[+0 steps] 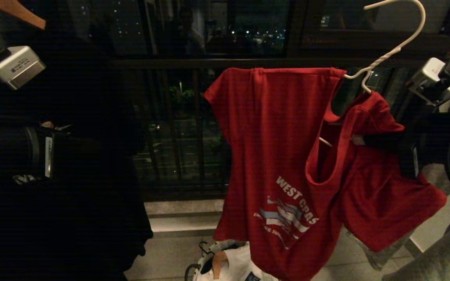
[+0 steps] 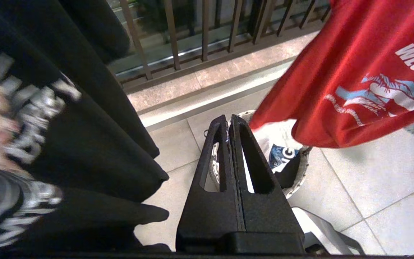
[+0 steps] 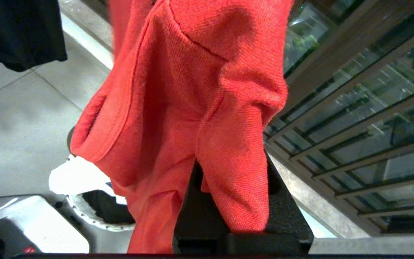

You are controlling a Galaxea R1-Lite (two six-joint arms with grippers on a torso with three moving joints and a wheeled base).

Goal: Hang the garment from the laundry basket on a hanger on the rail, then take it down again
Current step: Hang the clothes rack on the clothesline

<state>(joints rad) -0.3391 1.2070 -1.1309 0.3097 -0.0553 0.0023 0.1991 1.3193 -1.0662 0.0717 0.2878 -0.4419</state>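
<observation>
The red garment [image 1: 279,148] with white "WEST COAST" lettering hangs tilted on the white wire hanger [image 1: 399,45], whose hook reaches the top edge of the head view. The rail is out of view. My right gripper [image 1: 359,140] comes in from the right and is shut on the garment's shoulder cloth [image 3: 207,108], which drapes over its fingers and hides them [image 3: 228,162]. My left gripper [image 2: 227,120] is shut and empty, pointing more forward than down beside the black T-shirt. The garment's hem [image 2: 354,64] hangs just above the basket [image 1: 193,269].
A black printed T-shirt [image 2: 49,126] hangs close on the left, against my left arm [image 1: 14,148]. A tan wooden hanger [image 1: 18,11] shows at the top left. A dark balcony railing [image 1: 178,128] and window stand behind. White cloth [image 1: 236,265] fills only part of the basket.
</observation>
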